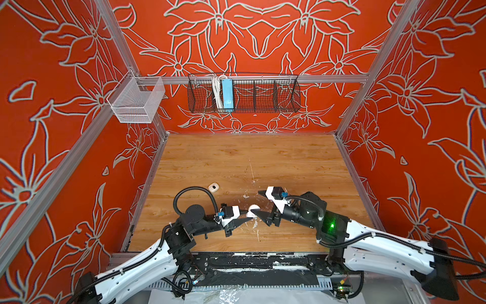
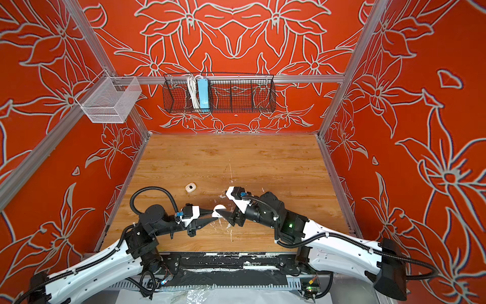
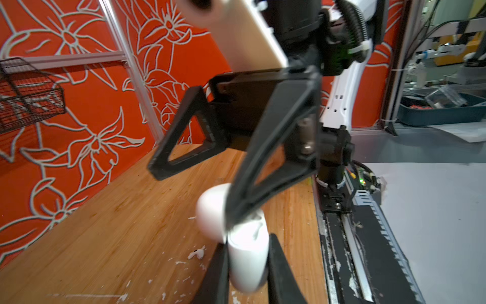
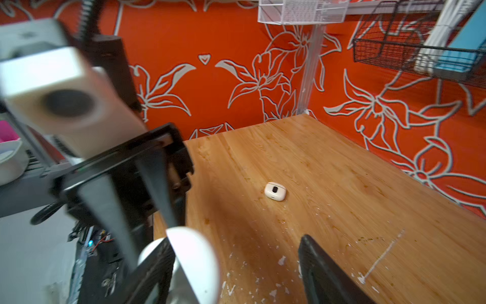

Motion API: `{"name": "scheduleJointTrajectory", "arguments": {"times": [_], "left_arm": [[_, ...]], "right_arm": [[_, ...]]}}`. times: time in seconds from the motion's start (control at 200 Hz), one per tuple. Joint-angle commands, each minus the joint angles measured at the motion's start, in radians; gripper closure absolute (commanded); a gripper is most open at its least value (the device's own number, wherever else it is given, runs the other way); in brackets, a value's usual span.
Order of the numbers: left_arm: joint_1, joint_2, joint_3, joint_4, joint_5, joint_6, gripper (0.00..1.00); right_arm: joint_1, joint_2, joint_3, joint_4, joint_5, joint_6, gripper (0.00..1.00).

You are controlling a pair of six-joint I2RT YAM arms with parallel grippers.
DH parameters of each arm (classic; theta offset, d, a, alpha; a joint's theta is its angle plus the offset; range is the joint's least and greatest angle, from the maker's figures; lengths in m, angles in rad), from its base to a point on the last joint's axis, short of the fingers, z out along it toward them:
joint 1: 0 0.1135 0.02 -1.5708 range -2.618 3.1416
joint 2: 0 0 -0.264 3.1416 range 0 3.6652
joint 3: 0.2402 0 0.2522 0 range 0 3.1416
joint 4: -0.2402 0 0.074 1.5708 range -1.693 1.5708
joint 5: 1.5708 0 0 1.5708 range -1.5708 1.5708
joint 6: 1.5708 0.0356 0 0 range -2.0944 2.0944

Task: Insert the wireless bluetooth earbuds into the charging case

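Glossy white charging case (image 3: 247, 268), lid (image 1: 254, 209) flipped open, sits clamped in the left gripper (image 1: 249, 214) — at 4 o'clock from a small cream case (image 1: 213, 187). Right gripper (image 1: 259, 203) gapes wide (one finger (image 3: 242, 200) against the lid). A tiny stemmed white earbud (image 3: 196, 254) lies on the table (image 1: 236, 158), near the held case

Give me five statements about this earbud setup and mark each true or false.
1. The left gripper clamps the white charging case. True.
2. That case's lid is shut. False: it stands open.
3. The right gripper is shut. False: its jaws stand wide apart.
4. A second small case lies on the table, apart from both grippers. True.
5. The blue box lies on the table. False: it is in the black wire basket.
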Motion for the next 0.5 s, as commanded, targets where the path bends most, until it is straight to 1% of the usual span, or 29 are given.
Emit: {"name": "scheduleJointTrajectory", "arguments": {"times": [0.0, 0.13, 0.305, 0.385, 0.495], "left_arm": [[-0.018, -0.012, 0.034, 0.041, 0.125, 0.014, 1.00], [-0.018, -0.020, 0.029, 0.046, 0.123, 0.015, 1.00], [-0.019, -0.025, 0.027, 0.045, 0.115, 0.016, 1.00], [-0.019, -0.020, 0.019, 0.052, 0.063, 0.000, 1.00], [-0.019, -0.002, -0.005, 0.087, -0.041, -0.026, 1.00]], "right_arm": [[-0.015, 0.010, 0.030, 0.019, 0.150, 0.014, 0.25], [-0.016, 0.000, 0.023, 0.017, 0.184, 0.014, 0.24], [-0.017, -0.011, 0.012, 0.028, 0.137, 0.016, 0.24], [-0.016, -0.029, 0.020, 0.009, 0.104, 0.030, 0.23], [-0.017, -0.087, 0.038, -0.030, 0.052, 0.091, 0.18]]}}
